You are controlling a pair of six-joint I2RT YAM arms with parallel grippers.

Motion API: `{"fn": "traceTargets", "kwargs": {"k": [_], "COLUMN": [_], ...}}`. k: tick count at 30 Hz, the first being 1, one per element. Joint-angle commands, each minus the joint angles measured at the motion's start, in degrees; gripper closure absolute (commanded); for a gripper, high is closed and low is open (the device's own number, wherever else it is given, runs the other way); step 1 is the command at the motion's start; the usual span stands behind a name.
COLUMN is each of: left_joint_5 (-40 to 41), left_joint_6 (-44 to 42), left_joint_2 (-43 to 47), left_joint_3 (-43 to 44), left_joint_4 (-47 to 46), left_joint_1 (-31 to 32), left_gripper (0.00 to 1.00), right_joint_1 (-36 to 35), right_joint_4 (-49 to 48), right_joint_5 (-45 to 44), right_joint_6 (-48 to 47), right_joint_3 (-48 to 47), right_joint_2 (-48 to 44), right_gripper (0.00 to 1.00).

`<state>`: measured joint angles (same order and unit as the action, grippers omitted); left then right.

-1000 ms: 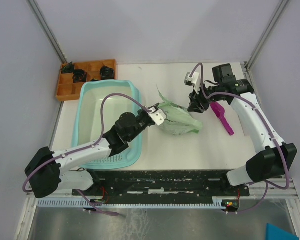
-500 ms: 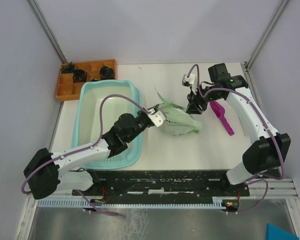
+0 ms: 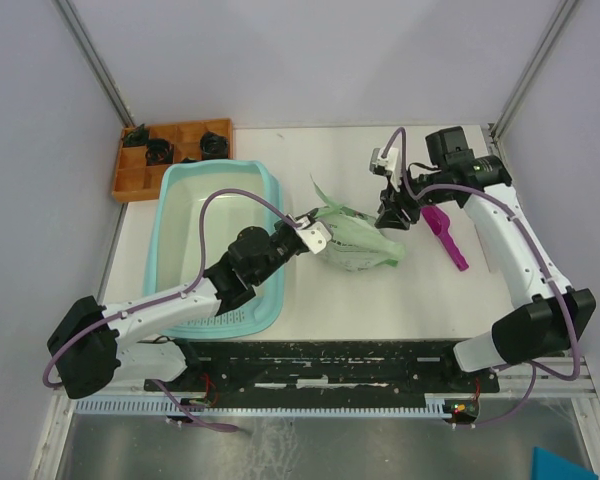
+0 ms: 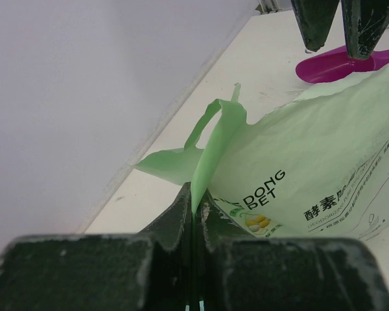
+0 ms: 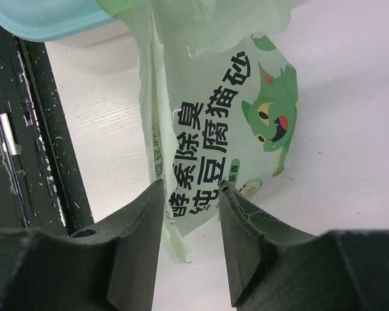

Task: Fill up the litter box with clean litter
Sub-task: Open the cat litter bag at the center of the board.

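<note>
The light-teal litter box (image 3: 175,215) lies at the left of the table; its pale floor shows no litter. The pale green printed litter bag (image 3: 358,243) is held upright right of the box. My left gripper (image 3: 308,227) is shut on a torn flap at the bag's top edge (image 4: 215,146). My right gripper (image 3: 392,212) is open, hovering above the bag's right end (image 5: 236,123), jaws apart over the print. No green granules are in view. The magenta scoop (image 3: 444,234) lies right of the bag.
An orange compartment tray (image 3: 173,150) with black parts stands at the back left. The grey enclosure walls close in on both sides. A black rail plate (image 3: 330,360) runs along the table's near edge.
My right gripper swung a little towards the bag and came back to about where it was. The left gripper and the bag have barely moved.
</note>
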<state>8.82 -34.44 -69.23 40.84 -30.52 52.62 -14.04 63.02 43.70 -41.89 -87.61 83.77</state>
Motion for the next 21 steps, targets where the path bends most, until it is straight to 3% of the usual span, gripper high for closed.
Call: {"fn": "traceTargets", "kwargs": {"k": [1,11,21], "left_joint_5": [0.6,-0.3,-0.2], "left_joint_6": [2.7,3.3,3.0], "left_joint_2": [2.4,2.6,1.6], "left_joint_3": [1.4,1.9,2.4], "left_joint_4": [-7.4,-7.4,-7.4], "left_joint_1": [0.0,0.0,0.0], "left_gripper": [0.97,0.97,0.97], "right_joint_1": [0.0,0.0,-0.3], "right_joint_4": [-0.7,-0.3,7.3], "right_joint_5": [1.0,2.2,6.6], "right_joint_6": [-0.7,-1.6,-6.6], "right_joint_3": [0.7,1.0,0.7], "right_joint_2": [-1.7,1.8,2.7], "right_gripper": [0.53,0.53,0.53]}}
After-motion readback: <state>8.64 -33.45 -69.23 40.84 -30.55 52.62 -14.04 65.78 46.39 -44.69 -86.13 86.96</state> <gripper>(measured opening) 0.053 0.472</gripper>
